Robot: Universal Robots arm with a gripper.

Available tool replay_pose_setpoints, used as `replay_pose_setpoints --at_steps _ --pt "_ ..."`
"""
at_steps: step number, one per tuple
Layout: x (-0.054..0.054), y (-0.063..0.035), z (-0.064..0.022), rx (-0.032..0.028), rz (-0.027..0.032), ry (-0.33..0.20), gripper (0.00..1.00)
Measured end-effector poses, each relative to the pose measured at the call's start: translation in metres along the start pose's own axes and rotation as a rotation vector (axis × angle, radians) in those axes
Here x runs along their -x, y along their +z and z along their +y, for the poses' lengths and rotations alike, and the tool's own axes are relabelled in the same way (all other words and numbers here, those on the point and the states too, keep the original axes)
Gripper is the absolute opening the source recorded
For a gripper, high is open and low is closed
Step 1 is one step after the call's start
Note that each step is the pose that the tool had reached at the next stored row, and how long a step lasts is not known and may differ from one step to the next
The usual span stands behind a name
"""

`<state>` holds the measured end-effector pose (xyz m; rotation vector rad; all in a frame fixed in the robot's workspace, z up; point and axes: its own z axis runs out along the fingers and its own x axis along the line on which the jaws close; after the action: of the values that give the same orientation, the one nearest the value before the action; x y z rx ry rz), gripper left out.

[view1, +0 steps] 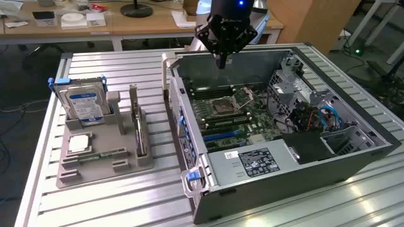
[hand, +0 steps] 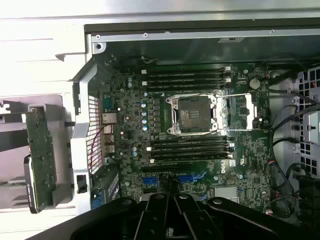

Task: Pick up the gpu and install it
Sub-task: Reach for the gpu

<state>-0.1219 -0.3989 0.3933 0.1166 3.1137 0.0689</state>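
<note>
Black claw (view1: 221, 62), closed and empty, hovers over the open grey computer case (view1: 265, 187). The thin dark gpu card (view1: 137, 130) stands ungrasped in its grey holder (view1: 101, 163); pick-up requires opening first.

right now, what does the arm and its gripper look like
The gripper is matte black, with angular linkage bars tapering to a narrow tip and pale lettering on its body. Above it the wrist is dark with a small blue light.
</note>
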Motion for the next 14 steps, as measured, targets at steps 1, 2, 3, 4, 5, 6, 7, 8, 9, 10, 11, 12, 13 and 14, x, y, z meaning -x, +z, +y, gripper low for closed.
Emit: replay_pose_setpoints --at_steps 1,2,3,4,5,6,7,8,9,10,11,12,13,14 --pt "0.0 0.0 0.0 0.0 0.0 0.0 0.1" --pt "0.0 0.0 0.0 0.0 -0.0001 0.0 0.1" --pt "0.0 0.0 0.0 0.0 0.0 0.0 0.1" --pt "0.0 0.0 0.0 0.0 0.0 0.0 0.1" --pt "-0.0007 0.0 0.0 -0.0001 0.0 0.0 0.1" --pt "-0.0039 -0.0001 -0.0003 -0.0001 -0.0001 0.0 0.1" --pt "-0.0046 -0.0001 -0.0003 0.0 -0.0001 0.0 0.1" --pt "-0.005 -0.0001 -0.0003 0.0 -0.0001 0.0 0.1" --pt "-0.0057 -0.0001 -0.0004 0.0 0.0 0.0 0.1" --pt "-0.0063 -0.0001 -0.0005 0.0 0.0 0.0 0.1" --pt "-0.0069 -0.0002 -0.0005 0.0 0.0 0.0 0.1" --pt "-0.0073 -0.0002 -0.0005 0.0 -0.0001 0.0 0.1" --pt "-0.0079 -0.0002 -0.0006 0.0 0.0 0.0 0.1" --pt "-0.0084 -0.0002 -0.0006 0.0 0.0 0.0 0.1"
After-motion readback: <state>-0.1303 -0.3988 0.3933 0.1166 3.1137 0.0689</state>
